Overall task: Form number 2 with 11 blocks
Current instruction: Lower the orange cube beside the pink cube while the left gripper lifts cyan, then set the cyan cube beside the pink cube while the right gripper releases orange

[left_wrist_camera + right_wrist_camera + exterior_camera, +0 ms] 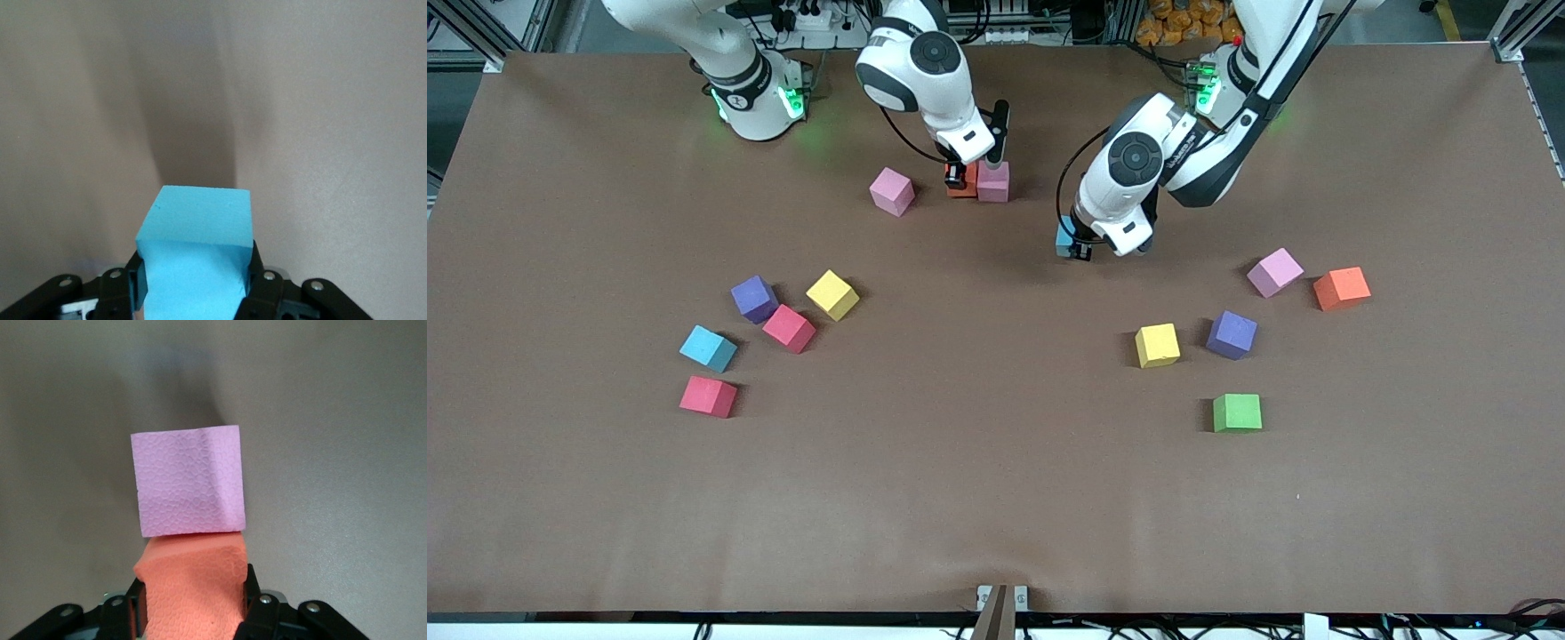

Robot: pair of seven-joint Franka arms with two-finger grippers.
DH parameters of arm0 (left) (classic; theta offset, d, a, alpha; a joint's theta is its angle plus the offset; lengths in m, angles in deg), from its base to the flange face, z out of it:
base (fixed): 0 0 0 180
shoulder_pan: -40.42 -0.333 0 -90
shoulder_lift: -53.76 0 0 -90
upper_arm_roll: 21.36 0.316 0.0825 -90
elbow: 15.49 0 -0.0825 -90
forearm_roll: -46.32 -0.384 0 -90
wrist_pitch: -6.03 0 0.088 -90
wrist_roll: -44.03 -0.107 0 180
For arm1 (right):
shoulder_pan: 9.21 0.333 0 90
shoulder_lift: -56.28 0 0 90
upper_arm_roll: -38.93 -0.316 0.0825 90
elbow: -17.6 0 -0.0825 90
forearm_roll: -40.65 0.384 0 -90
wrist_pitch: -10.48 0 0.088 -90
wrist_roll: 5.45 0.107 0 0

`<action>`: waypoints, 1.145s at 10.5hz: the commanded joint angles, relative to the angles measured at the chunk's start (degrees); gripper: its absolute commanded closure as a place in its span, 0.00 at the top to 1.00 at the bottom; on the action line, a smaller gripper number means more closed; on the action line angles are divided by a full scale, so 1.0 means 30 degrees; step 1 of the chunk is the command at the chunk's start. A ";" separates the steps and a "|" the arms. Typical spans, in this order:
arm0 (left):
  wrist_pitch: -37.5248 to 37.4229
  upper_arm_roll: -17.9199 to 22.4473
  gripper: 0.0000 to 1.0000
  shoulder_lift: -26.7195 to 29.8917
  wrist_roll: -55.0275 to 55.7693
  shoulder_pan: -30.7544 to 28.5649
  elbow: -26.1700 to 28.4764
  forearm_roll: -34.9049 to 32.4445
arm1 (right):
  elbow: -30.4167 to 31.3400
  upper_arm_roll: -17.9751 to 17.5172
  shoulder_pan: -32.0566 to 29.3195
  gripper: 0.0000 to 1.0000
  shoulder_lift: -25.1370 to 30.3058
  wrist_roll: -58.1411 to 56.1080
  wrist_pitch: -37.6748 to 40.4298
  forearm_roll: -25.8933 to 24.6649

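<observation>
Front view shows the right gripper [963, 174] clamped on an orange foam cube [960, 185] that sits touching a pink foam cube [993, 181] on the brown table [996, 498]; this pair (all there is of the number 2 so far) serves as landmark. Right wrist view confirms it: the fingers [250, 590] squeeze the orange cube, whose face presses against the pink one. A second pink cube [892, 191] lies near the pair, toward the right arm's end. The left gripper [1079, 246] is closed on a light blue foam cube [197, 257], over bare table on the left arm's side of the pair. Nearer the front camera than the pair, loose blocks lie in two scatters: purple [754, 299], yellow [833, 294], two red and a light blue toward the right arm's end; pink, orange, yellow, purple and green [1237, 412] toward the left arm's end.
</observation>
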 commanded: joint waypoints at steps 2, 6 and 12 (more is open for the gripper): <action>-0.0228 -0.0604 0.56 0.0593 0.1606 -0.0007 0.0823 0.0637 | 0.0177 0.0012 0.0030 0.49 -0.0134 0.0148 -0.0349 -0.0184; 0.0383 -0.2184 0.56 0.0681 0.3362 -0.0093 0.1877 0.0667 | 0.0177 0.0012 0.0030 0.51 -0.0134 0.0178 -0.0642 -0.0184; 0.3811 -0.3505 0.56 0.0799 0.5211 -0.0093 0.3549 0.0667 | 0.0177 0.0012 -0.0117 0.64 -0.0134 0.0178 -0.0584 -0.0184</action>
